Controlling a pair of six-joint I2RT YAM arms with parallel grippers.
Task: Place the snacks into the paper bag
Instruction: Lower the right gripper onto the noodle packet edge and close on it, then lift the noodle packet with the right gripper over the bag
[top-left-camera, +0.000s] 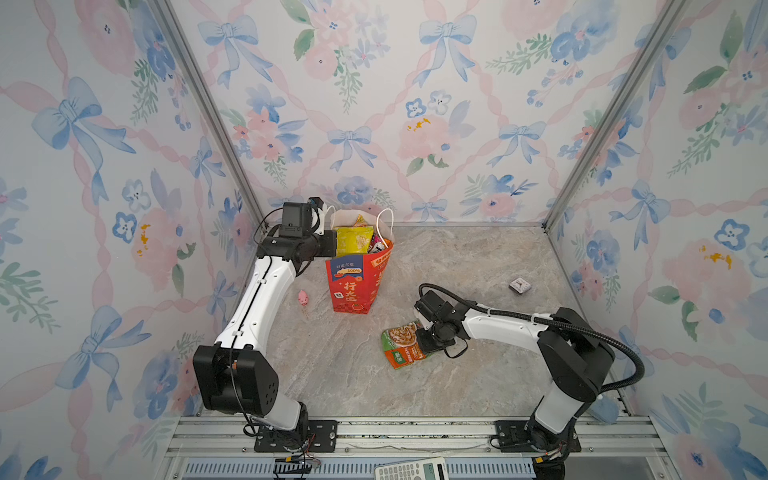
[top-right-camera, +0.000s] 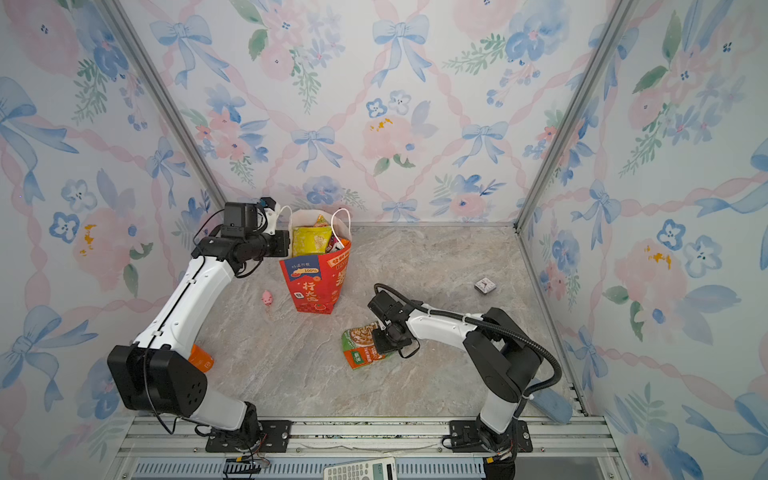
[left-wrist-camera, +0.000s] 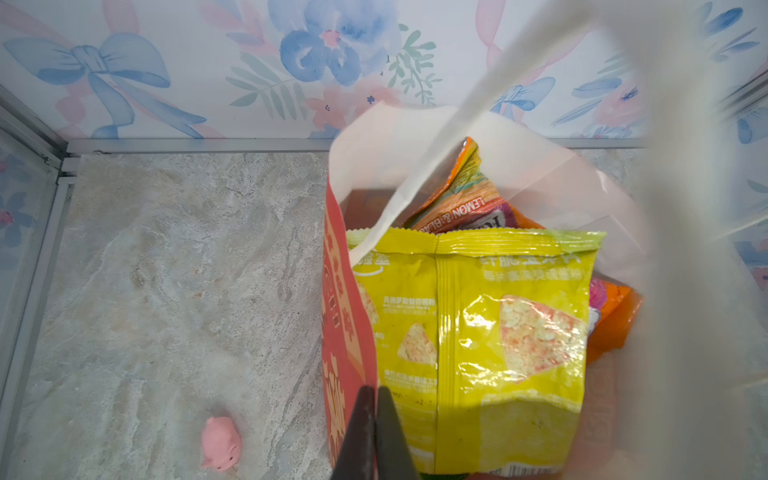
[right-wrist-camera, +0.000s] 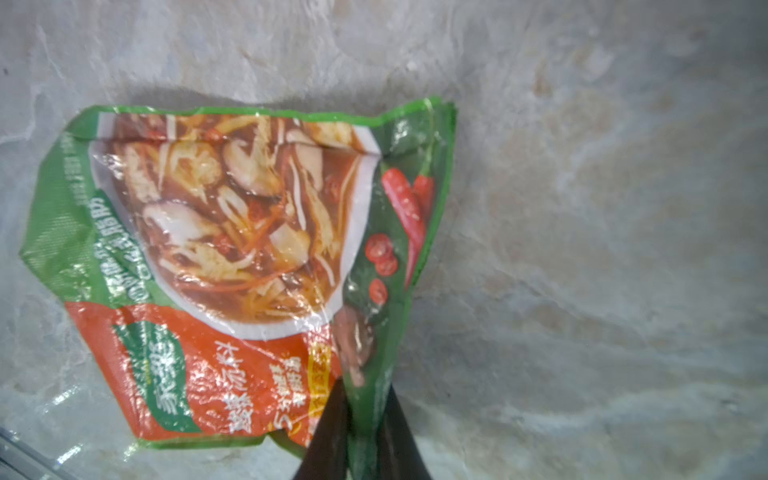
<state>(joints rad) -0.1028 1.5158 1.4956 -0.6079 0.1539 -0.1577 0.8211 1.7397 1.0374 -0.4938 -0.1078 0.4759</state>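
On the bench (top-left-camera: 457, 270), near the right arm, the green-orange packet (right-wrist-camera: 232, 232) lies flat, well apart from the paper bag (top-left-camera: 353, 286). Your right hand (right-wrist-camera: 365, 388) is clenched on one thin edge of it only. The film is glossy and crumpled, so in my judgement it may slide out or swing as you lift.

Your left hand (left-wrist-camera: 375, 395) is pinched on the bag's rim wall, bracing it upright. The bag is already crowded: a yellow packet (left-wrist-camera: 478, 332) stands at the mouth with other packets behind it, and a white cord handle (left-wrist-camera: 451, 145) crosses the opening.

Risk: the incoming packet catches on that handle, or perches on the yellow one and falls outside. A hard push could also tear the paper at the braced rim or tip the bag.

An orange packet (top-right-camera: 201, 359), half hidden behind the left arm, looks outstanding.
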